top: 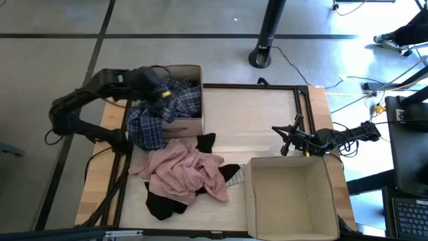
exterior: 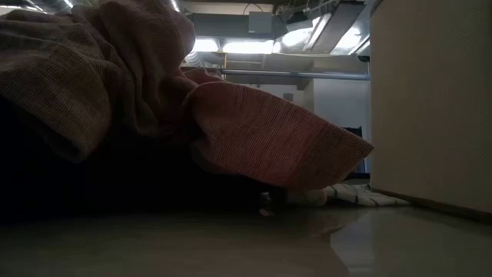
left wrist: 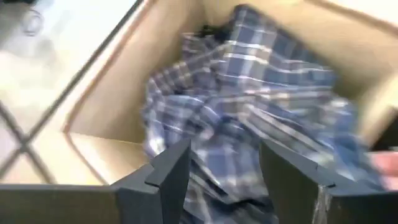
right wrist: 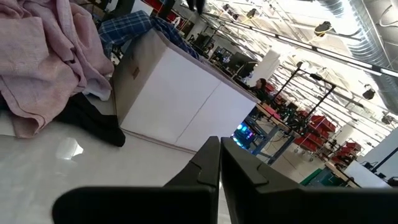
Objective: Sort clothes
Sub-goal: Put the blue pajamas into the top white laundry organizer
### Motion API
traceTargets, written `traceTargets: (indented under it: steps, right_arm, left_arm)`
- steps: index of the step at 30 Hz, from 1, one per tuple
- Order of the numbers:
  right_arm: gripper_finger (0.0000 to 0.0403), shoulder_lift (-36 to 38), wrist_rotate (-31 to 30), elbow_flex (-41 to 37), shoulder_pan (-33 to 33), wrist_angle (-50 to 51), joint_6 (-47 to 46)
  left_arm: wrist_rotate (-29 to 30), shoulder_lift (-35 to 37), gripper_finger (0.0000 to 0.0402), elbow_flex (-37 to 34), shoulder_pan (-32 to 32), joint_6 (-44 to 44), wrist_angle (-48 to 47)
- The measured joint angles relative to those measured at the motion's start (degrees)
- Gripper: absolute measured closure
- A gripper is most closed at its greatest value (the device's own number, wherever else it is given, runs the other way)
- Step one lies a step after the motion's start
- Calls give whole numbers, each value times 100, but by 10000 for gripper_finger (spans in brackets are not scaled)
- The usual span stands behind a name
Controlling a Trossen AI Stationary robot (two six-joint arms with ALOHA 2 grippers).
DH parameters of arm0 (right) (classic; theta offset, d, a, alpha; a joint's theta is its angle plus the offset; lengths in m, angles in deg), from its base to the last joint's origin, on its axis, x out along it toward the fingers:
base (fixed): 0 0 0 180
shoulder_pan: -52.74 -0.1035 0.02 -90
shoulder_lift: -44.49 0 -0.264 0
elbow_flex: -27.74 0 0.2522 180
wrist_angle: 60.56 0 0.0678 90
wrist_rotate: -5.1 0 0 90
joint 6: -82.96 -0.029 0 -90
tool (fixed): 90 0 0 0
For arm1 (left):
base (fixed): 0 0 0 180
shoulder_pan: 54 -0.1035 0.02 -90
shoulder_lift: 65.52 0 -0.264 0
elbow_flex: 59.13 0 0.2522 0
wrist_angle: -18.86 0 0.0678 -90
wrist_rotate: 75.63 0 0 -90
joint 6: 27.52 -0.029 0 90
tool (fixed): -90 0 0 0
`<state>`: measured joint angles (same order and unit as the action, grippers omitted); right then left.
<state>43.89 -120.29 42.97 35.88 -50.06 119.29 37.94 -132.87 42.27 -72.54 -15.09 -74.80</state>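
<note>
Handling: I am judging the plaid shirt [left wrist: 261, 106] soft, light, draping over the left cardboard box [top: 190, 124] wall.
Grasp: I am aiming for a bunched fold.
Left gripper [left wrist: 221, 168]: fingers are standing apart above the shirt.
Right gripper [right wrist: 219, 163]: fingers are pressing together, empty.

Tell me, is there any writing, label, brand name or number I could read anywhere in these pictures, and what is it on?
None can be read.
Tan cardboard box holding the blue-white plaid shirt: bare sides, no print.
Empty tan cardboard box: no label showing.
Pale pink garment and black garment: no tag or logo visible.
Room behind the table in the right wrist view: any signs there are too small to read.
</note>
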Motion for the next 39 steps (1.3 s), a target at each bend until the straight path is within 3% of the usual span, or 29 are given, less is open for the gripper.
traceTargets:
  steps: [4,8,13,22,27,30,39]
  right_arm:
    - [386,-2,-1,0,0,0,-4]
    - [386,-1,1,0,0,0,-4]
    - [386,-2,1,0,0,0,-2]
    - [386,-1,-1,0,0,9,13]
    - [386,-2,-1,0,0,15,132]
    - [386,-2,-1,1,0,16,173]
    - [386,-2,-1,2,0,20,173]
  left_arm:
    - [-665,264,223,0,683,1160,-416]
    - [-964,332,223,-12,1493,2461,-1082]
    - [-1609,408,224,-329,2410,3687,-986]
    - [-1709,484,224,-1600,3414,5631,-1013]
    - [-1814,480,224,-2424,3567,5970,-1018]
    - [-1492,480,224,-2826,3579,6033,-889]
    - [-794,480,224,-3375,3564,5029,265]
